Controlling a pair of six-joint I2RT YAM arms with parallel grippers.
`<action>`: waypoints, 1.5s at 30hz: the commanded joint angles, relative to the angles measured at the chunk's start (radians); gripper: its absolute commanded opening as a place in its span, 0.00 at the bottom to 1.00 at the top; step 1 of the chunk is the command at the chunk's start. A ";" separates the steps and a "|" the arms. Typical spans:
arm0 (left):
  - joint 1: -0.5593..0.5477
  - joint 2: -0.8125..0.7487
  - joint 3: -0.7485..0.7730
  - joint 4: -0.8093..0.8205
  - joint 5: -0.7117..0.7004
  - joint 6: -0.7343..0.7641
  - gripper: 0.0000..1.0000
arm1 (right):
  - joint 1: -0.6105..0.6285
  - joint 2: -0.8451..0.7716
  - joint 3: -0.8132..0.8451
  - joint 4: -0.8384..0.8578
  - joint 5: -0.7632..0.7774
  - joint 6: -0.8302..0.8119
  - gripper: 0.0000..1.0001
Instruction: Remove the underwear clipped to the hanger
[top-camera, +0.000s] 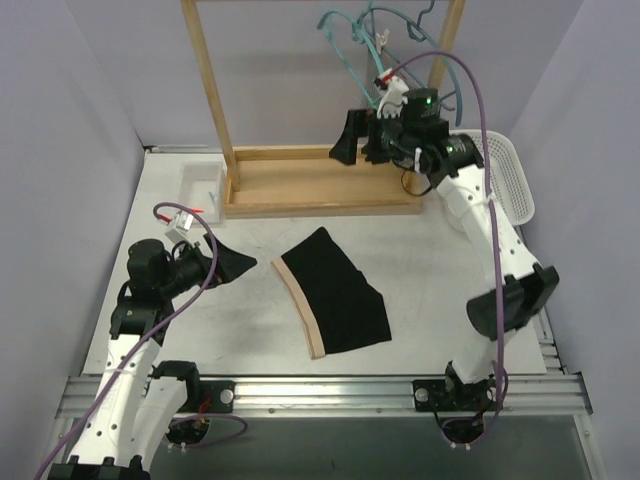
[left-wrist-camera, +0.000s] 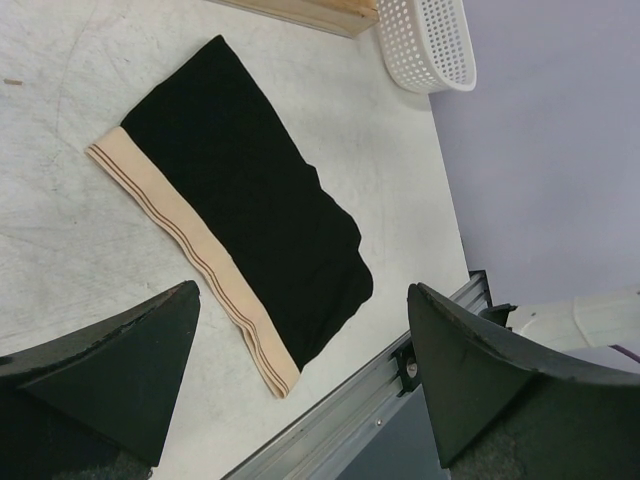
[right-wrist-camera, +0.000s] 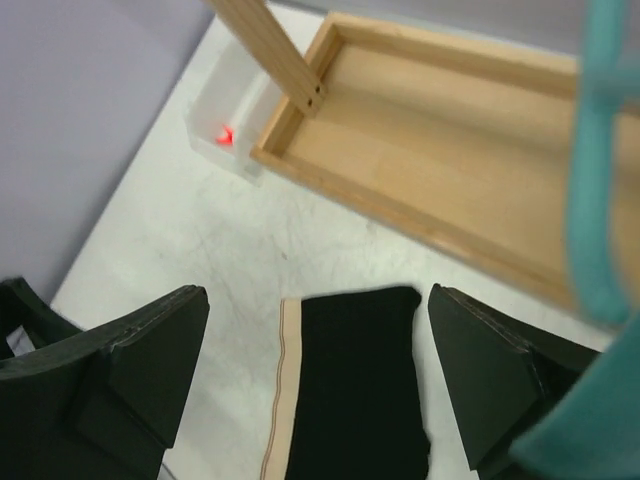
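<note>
- The black underwear (top-camera: 335, 295), with its tan waistband, is seen lying flat on the table (top-camera: 420, 260), between the two arms and well apart from the hanger.
- The teal hanger (right-wrist-camera: 590, 200) is hung high on the wooden rack (top-camera: 210, 80); no cloth is seen on the part in view, and no other garment is found in any view.
- The left hand (top-camera: 215, 265) is held well above the table, just beside the black underwear, fingers spread with nothing between them.
- The right hand (top-camera: 360, 148) is raised close by the teal hanger, likewise released and empty.
- The step is judged to be a reach by the right hand towards the hanger, for anything clipped there; that part is hidden.
- Next, the fingers would need to be brought round a cloth edge and closed before any downward pull.
</note>
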 joint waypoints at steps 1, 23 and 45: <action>0.004 -0.019 0.053 0.001 0.016 -0.006 0.94 | 0.075 -0.219 -0.187 0.027 0.202 -0.082 0.98; 0.006 -0.022 0.021 -0.014 0.022 0.011 0.94 | 0.580 -0.105 -1.156 0.489 0.844 0.319 1.00; 0.004 -0.022 -0.002 -0.027 0.035 0.017 0.94 | 0.329 -0.404 -1.403 0.529 0.941 0.582 0.00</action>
